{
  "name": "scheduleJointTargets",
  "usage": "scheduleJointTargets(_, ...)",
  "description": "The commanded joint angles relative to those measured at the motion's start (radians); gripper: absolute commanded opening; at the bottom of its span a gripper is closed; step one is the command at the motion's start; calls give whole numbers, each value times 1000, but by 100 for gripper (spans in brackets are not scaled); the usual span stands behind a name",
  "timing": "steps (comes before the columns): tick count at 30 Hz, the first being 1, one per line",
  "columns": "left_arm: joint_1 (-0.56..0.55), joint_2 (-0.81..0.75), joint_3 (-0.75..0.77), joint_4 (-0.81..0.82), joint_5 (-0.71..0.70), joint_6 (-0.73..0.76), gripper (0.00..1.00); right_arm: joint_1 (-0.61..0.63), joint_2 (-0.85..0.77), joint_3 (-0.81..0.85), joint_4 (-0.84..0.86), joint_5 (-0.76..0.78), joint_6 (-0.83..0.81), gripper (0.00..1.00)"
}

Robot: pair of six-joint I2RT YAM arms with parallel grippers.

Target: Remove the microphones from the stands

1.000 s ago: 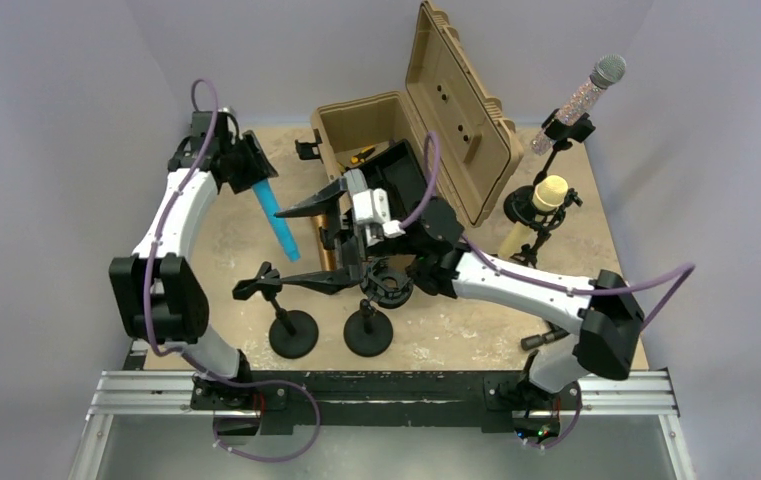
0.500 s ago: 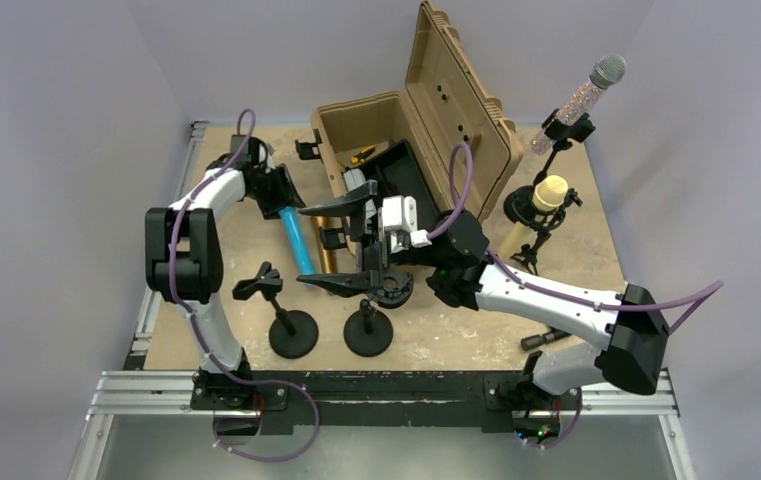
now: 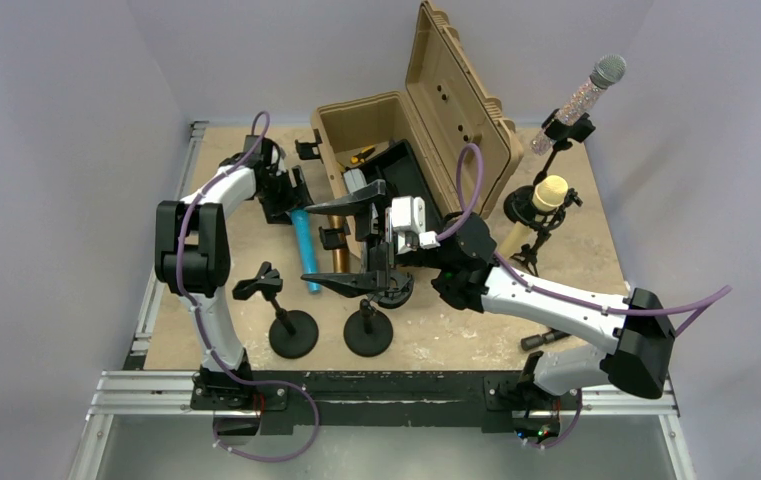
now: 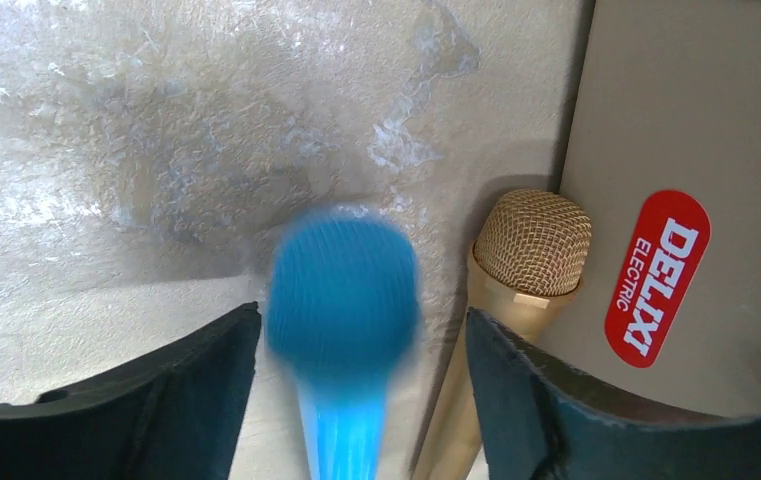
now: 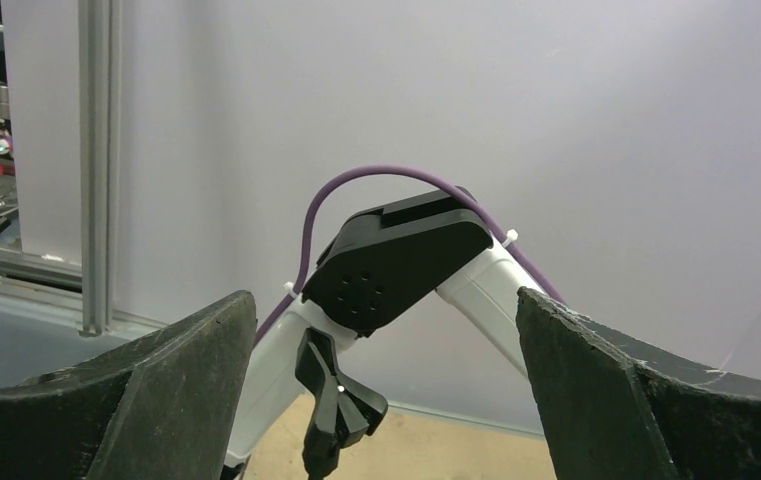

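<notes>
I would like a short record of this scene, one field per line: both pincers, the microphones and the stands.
left pincer: open, either side of the blue microphone's head, gaps showing
right pincer: open, empty
gold microphone: lying beside the tan case
empty stands: two, at the near edge
microphones on stands: glitter microphone, cream microphone, far right

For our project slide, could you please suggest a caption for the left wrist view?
Left gripper open around a blurred blue microphone, beside a gold mesh-headed microphone and a tan plastic case.
</notes>
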State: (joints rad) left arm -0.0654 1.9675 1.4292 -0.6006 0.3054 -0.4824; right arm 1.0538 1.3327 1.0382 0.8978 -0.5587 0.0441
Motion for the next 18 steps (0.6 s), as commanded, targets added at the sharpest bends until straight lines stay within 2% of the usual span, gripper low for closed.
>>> scheduleJointTargets(1, 1, -17, 36, -1, -1, 7, 76, -1, -6, -3, 29, 24, -3, 99)
scheduleJointTargets(11, 1, -73, 26, 4, 4, 13, 81, -2, 10, 2, 22, 26, 0, 99)
scheduleJointTargets(18, 2, -185, 15, -19, -68, 25, 89, -2, 48, 30, -4, 42, 33, 99)
